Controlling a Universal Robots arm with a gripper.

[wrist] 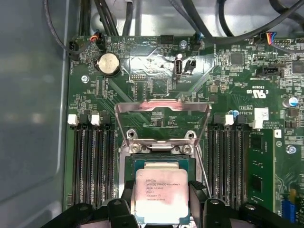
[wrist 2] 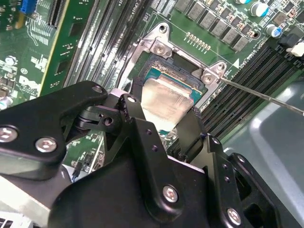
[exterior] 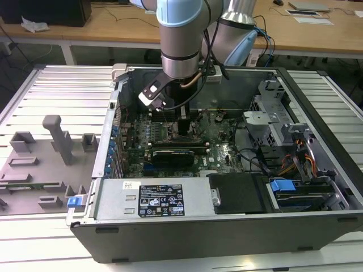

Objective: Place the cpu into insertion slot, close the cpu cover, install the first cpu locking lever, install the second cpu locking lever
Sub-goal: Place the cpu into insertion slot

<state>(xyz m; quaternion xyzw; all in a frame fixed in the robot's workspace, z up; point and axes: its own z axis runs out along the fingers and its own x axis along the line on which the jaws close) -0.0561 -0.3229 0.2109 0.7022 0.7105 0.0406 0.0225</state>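
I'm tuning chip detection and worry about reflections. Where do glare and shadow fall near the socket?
In the first wrist view the raised cover catches a pale sheen along its free edge, while the chip is evenly lit; in the second wrist view the chip's metal top shows streaky bright reflections; in the exterior view the board looks dim beneath the arm.

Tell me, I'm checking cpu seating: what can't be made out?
Whether the cpu is seated: fingers cover its sides in both wrist views.
Contact field of the insertion slot: under the cpu in both wrist views.
Far end of the locking lever: cut off by second wrist view's edge.
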